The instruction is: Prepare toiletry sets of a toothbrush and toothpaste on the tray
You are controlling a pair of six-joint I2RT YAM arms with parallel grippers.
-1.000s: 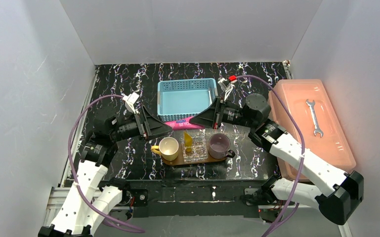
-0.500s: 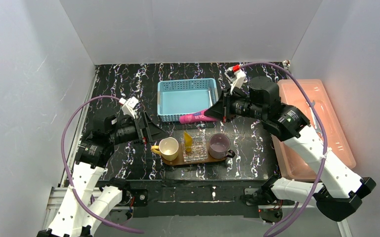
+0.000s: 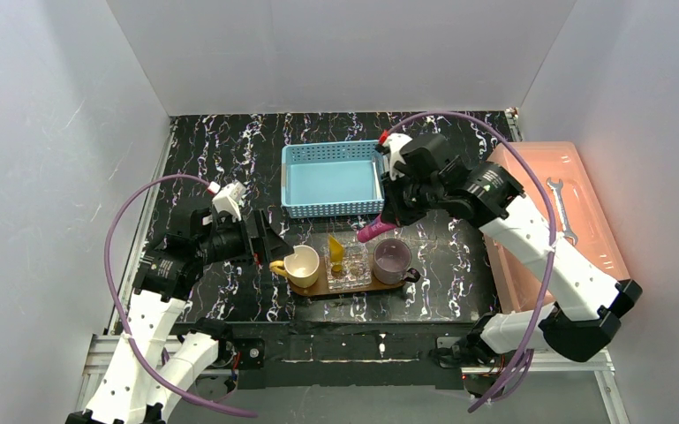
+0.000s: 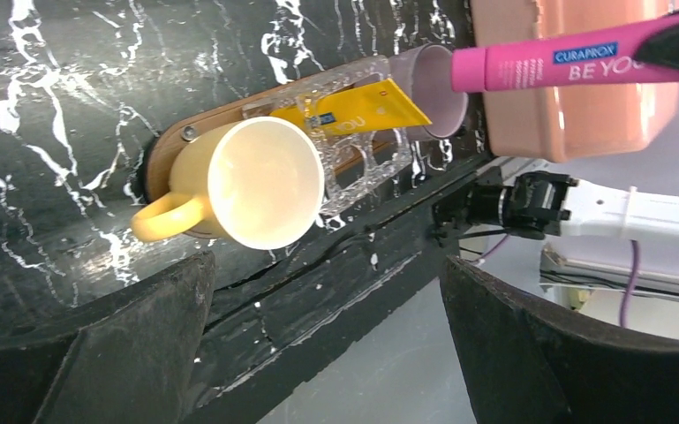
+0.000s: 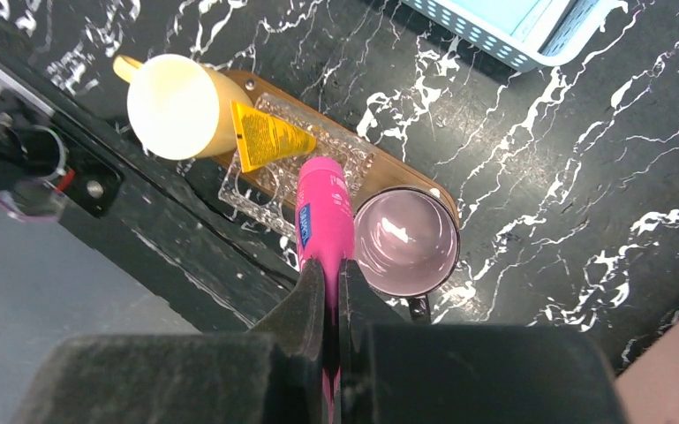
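Observation:
My right gripper (image 3: 387,218) (image 5: 331,265) is shut on the flat end of the magenta-pink toothpaste (image 3: 373,231) (image 5: 322,221) (image 4: 547,66). The tube tilts down, cap end just over the left rim of the purple cup (image 3: 392,260) (image 5: 404,241). The yellow-orange toothpaste (image 3: 336,254) (image 5: 269,137) (image 4: 353,110) stands in a clear holder (image 3: 349,269) on the dark wooden tray (image 3: 318,289) (image 5: 256,84) (image 4: 172,146). My left gripper (image 3: 269,247) (image 4: 327,265) is open and empty, just left of the yellow cup (image 3: 301,265) (image 4: 260,181). No toothbrush is in view.
A light-blue basket (image 3: 331,179) (image 5: 512,26) sits behind the tray. A salmon-pink box (image 3: 556,221) with a wrench (image 3: 563,208) on its lid fills the right side. The table's front edge runs just below the tray.
The right arm swung the pink tube from in front of the basket to the purple cup, tipping it downward. The left gripper opened slightly wider and drew back left, away from the tube.

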